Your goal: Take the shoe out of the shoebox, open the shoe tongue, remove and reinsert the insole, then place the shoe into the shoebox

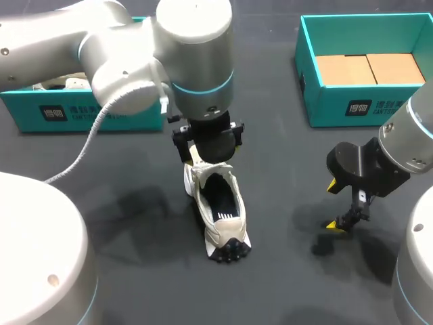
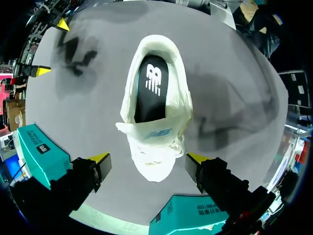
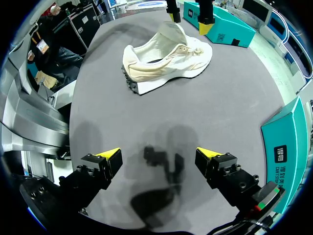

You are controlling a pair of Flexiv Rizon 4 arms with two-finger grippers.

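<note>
Shoe of cream-white mesh with a black lugged sole [image 1: 220,210] is seen standing on its sole on the dark grey table [image 1: 291,169], outside both teal cardboard shoeboxes [image 1: 338,108]. Its long axis runs from the toe, under the left gripper [image 2: 149,157], to the heel nearer the robot. The pale tongue [image 2: 155,133] is raised and the black insole [image 2: 151,88] is exposed ahead of the spread fingers, which flank the toe without touching it. The right gripper [image 3: 159,154] is held open over bare table, well apart. The left arm is judged the nearer.
</note>
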